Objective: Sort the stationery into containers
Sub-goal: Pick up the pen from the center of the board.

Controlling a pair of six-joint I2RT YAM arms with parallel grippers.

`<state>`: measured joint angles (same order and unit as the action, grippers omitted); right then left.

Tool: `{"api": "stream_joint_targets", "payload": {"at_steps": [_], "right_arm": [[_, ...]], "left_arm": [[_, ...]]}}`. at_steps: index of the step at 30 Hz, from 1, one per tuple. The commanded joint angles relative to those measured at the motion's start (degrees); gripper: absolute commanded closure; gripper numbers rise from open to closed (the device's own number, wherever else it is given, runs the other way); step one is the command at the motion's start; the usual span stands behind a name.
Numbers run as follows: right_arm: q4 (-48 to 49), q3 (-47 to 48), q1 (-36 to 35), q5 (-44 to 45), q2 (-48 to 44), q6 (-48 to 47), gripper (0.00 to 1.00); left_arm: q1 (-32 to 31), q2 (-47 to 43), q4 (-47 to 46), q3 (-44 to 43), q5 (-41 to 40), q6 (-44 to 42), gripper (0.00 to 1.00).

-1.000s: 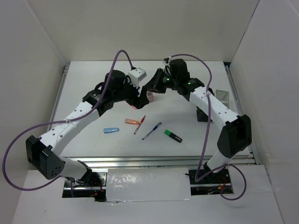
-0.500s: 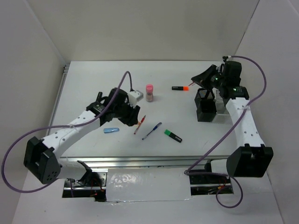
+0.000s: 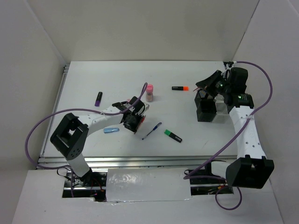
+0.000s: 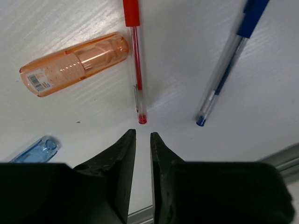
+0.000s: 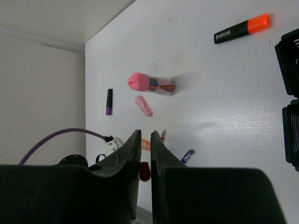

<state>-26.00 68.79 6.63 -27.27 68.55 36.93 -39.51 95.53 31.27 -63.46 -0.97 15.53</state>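
slim red plastic pen (image 4: 137, 70) cut off at its top end, left claw (image 4: 143, 134) just beside its tip, narrowly parted and empty, right claw (image 5: 145, 136) pressed together on a thin dark-red item (image 5: 145, 171), mostly hidden, perhaps a pen

White table (image 3: 93, 79): red pen (image 4: 137, 70), blue pen (image 3: 152, 131), green highlighter (image 3: 173, 136), orange highlighter (image 3: 180, 88), mesh cup (image 3: 204, 107).

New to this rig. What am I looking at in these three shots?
Two robot arms bolted to a table, each ending in a two-finger gripper. The wide picture is overhead; the other two come from a camera on each wrist, looking past its fingers. On the table: red pen, blue pen, see-through orange tube, green highlighter, orange highlighter, pink-capped cylinder, purple marker, black mesh cup. The left gripper sits by the red pen's tip, fingers nearly together, empty. The right gripper, by the cup, is shut on a small red piece I can't identify.
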Motion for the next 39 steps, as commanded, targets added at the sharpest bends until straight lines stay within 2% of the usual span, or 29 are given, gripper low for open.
{"api": "stream_joint_targets", "payload": {"at_steps": [1,8,14,25,28,29,30,32,33,36,37,39], "right_arm": [[0.0,-0.1,0.5,-1.2,-1.2,-1.0,1.0],[0.4,-0.6,0.9,-1.6,-0.9,-0.5,1.0],[0.4,-0.3,0.9,-1.8,-0.8,-0.8,1.0],[0.8,0.0,0.7,-1.7,-0.2,-0.9,1.0],[0.4,0.3,0.0,-1.3,-0.1,-1.2,1.0],[0.7,0.3,-0.3,-1.2,-0.3,-1.2,1.0],[0.7,0.4,-0.6,-0.9,-0.4,-1.5,1.0],[0.9,0.5,-1.4,-1.7,-0.6,-2.1,1.0],[1.0,0.7,-1.5,-2.5,-0.6,-2.3,1.0],[2.1,1.9,-2.3,-5.5,-1.0,-2.9,1.0],[2.5,2.5,-2.6,-8.0,-1.1,-2.8,1.0],[4.0,3.0,-3.3,-10.5,-1.3,-2.0,1.0]], "left_arm": [[0.8,2.6,-1.6,-3.5,-1.8,2.0,0.69],[1.7,6.8,-3.9,-5.4,0.2,1.2,0.69],[1.7,9.8,-4.3,-5.5,-0.8,1.4,0.65],[0.5,13.2,-5.0,-2.3,-4.9,1.8,0.7],[0.2,15.0,-3.8,-2.6,-5.3,1.4,0.8],[0.2,15.1,-3.6,-3.2,-5.1,1.3,0.89],[0.5,15.0,-3.4,-3.5,-4.6,1.2,0.93],[1.4,11.6,-4.2,-3.6,0.1,1.3,1.0],[1.9,9.3,-5.4,-3.2,0.1,0.8,1.0],[3.0,-2.6,-9.6,-3.0,8.0,-1.4,1.0],[3.4,-8.3,-10.3,-3.4,13.7,-2.2,1.0],[3.6,-12.6,-9.0,-6.4,18.4,-4.7,1.0]]}}
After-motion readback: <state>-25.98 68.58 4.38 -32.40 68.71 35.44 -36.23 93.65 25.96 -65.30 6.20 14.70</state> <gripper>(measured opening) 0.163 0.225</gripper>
